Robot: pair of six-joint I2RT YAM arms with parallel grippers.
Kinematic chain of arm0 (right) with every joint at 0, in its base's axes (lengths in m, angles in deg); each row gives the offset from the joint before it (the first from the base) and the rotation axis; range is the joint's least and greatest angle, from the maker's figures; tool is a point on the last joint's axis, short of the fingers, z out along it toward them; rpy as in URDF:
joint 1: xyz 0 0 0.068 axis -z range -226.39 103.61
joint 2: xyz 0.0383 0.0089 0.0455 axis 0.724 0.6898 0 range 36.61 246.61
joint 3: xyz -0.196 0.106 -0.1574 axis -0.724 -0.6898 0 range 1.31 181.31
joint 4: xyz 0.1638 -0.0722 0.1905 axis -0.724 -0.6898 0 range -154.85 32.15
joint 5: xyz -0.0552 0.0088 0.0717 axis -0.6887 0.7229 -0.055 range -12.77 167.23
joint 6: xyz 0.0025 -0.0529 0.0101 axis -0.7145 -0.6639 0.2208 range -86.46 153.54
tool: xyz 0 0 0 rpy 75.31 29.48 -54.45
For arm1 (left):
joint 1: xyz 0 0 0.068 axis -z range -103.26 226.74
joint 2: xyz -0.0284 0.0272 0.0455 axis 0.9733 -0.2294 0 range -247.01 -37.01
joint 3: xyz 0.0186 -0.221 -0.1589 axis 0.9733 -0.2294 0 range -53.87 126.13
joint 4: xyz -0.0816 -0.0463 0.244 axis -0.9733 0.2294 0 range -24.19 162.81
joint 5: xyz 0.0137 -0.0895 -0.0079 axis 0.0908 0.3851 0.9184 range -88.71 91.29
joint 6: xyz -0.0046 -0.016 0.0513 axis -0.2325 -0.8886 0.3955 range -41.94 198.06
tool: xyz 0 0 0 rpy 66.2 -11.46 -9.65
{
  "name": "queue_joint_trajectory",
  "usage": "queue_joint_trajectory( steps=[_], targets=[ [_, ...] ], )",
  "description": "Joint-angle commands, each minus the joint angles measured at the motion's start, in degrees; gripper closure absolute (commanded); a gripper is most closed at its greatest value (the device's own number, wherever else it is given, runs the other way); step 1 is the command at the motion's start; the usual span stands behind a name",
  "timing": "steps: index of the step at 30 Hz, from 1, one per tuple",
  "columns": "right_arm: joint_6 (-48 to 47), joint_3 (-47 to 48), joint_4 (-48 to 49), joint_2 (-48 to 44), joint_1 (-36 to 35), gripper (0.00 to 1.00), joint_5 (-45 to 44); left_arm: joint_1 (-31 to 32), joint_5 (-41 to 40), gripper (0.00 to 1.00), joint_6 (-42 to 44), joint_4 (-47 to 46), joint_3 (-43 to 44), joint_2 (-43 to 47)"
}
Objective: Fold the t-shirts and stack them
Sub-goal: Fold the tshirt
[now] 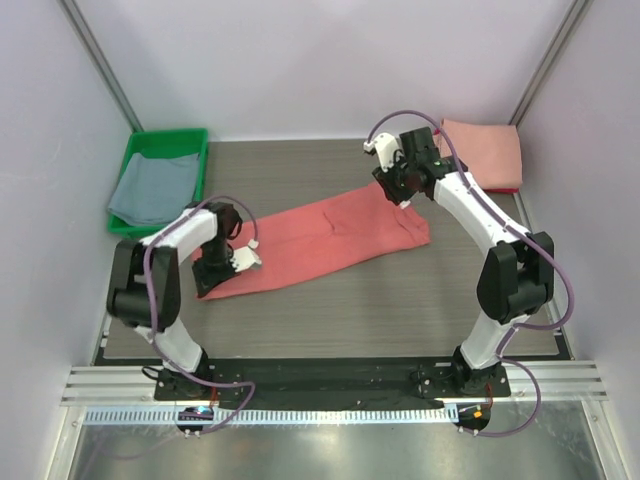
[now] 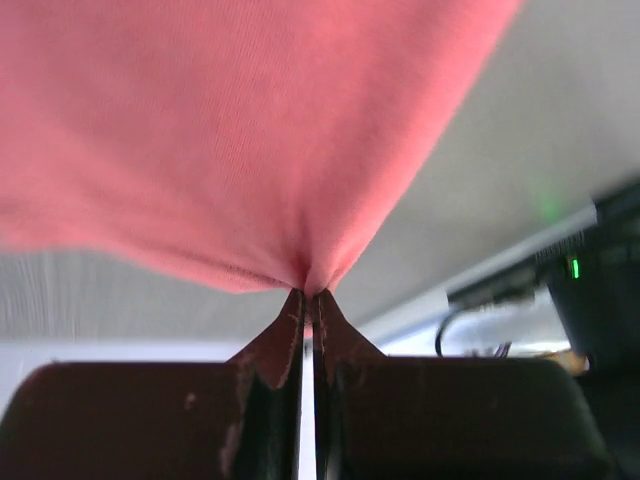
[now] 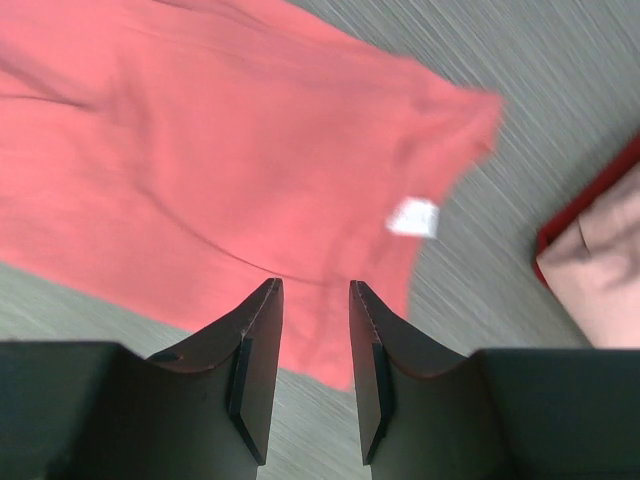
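Observation:
A coral-red t-shirt (image 1: 330,235) lies as a long strip slanting across the table. My left gripper (image 1: 214,272) is at its near left end, shut on a pinch of that cloth (image 2: 230,130), which rises from the closed tips (image 2: 308,293). My right gripper (image 1: 401,193) hovers open over the far right end. Its fingers (image 3: 262,330) stand apart above the shirt's edge (image 3: 200,150), near the white neck label (image 3: 413,217), and nothing is between them. A pale pink t-shirt (image 1: 483,153) lies folded at the back right. A grey-blue t-shirt (image 1: 153,187) lies in the tray.
The green plastic tray (image 1: 200,150) stands at the back left, by the left wall. A red edge (image 3: 585,205) shows under the pale pink shirt (image 3: 612,275). White walls close the table's sides and back. A metal rail (image 1: 330,385) runs along the near edge.

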Motion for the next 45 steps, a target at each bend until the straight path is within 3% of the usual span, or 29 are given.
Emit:
queue_joint_trajectory(
  steps=[1,7,16,21,38,39,43,45],
  targets=[
    [2.7,-1.1,0.2,-1.0,2.9,0.62,-3.5,1.9,-5.2,1.0,5.4,11.2,-1.8,11.6],
    [3.9,1.0,-0.8,3.8,4.0,0.61,-3.4,12.0,-4.4,1.0,7.8,22.5,-4.8,27.7],
    [2.4,4.1,-1.7,12.5,4.0,0.61,-5.0,25.8,-0.8,0.99,-2.7,23.8,-9.5,32.5],
    [1.1,6.1,-1.0,15.9,4.2,0.61,-6.5,28.9,0.9,1.0,-6.4,22.1,-9.9,31.3],
    [0.4,15.6,0.2,28.9,6.0,0.61,-6.4,31.8,2.7,0.99,-7.4,22.0,-5.3,26.6],
    [0.3,16.2,-1.2,30.3,6.0,0.63,-6.0,31.8,3.0,0.99,-7.4,22.1,-5.3,26.7],
    [-0.4,21.2,-4.4,34.5,6.1,0.94,-5.0,32.6,4.9,0.98,-8.7,22.0,-5.7,26.6],
    [-0.6,22.7,-4.3,36.0,6.1,0.99,-4.5,33.4,7.7,0.98,-9.0,21.7,-5.4,26.4]
  ],
)
